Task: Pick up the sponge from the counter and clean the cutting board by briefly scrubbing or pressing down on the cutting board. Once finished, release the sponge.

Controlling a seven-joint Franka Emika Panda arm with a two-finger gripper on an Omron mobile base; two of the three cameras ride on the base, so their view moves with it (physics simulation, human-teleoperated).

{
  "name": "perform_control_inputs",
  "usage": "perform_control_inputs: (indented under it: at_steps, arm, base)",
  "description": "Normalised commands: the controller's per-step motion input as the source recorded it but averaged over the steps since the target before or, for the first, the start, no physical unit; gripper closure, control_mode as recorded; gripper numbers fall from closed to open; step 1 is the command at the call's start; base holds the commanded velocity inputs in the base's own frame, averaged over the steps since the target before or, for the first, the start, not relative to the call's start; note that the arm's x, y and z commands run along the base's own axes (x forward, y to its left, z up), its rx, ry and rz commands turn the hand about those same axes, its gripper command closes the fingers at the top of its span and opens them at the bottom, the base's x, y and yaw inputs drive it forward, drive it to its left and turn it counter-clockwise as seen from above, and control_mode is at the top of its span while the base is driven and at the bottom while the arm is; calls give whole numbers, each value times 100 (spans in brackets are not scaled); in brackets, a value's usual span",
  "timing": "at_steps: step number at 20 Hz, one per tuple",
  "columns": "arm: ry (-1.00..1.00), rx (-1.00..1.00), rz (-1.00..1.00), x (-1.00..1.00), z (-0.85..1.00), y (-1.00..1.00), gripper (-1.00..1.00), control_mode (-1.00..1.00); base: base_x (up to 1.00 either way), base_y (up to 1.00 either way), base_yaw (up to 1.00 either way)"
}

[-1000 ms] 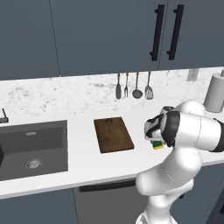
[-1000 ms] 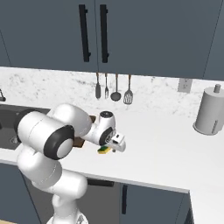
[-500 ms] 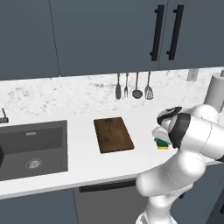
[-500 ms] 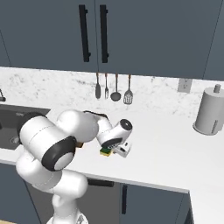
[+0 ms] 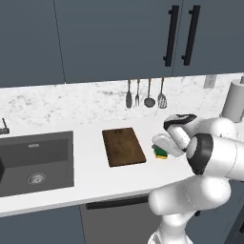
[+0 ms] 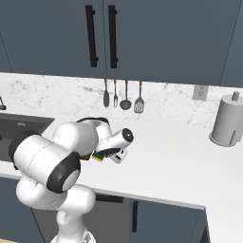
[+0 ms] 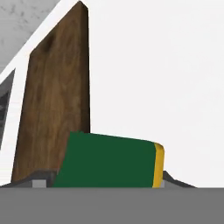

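Counter (image 5: 95, 176): one long white stone-look slab, faintly speckled.
Sink (image 5: 33, 159): one dark rectangular basin, left of the cutting board.
Cutting board (image 5: 123, 146): one flat dark brown wooden rectangle, lying on the counter.
Utensils (image 5: 145, 95): four, hanging on the wall behind the cutting board.
Gripper (image 5: 162, 148): fingers closed against the sponge's two ends.
Sponge (image 7: 109, 159): one small block, green over yellow, just right of the cutting board.
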Motion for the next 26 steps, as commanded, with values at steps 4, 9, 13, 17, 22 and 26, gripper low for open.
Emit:
perform_control_inputs:
  at_steps: [4, 9, 13, 17, 22, 26]
  arm:
    - [-8, -15, 0, 33, 77, 100, 100, -100]
    - [15, -10, 0, 66, 42, 100, 100, -100]
    - [19, -5, 0, 83, 0, 100, 100, -100]
    - [10, 0, 1, 80, -1, 56, 100, -100]
    - [-3, 0, 2, 55, -25, 18, 100, -100]
    - [-12, 0, 0, 19, -81, 0, 100, -100]
  base:
    - [0, 0, 0]
    - [0, 0, 0]
    - [0, 0, 0]
    - [0, 0, 0]
    - [0, 0, 0]
    - [0, 0, 0]
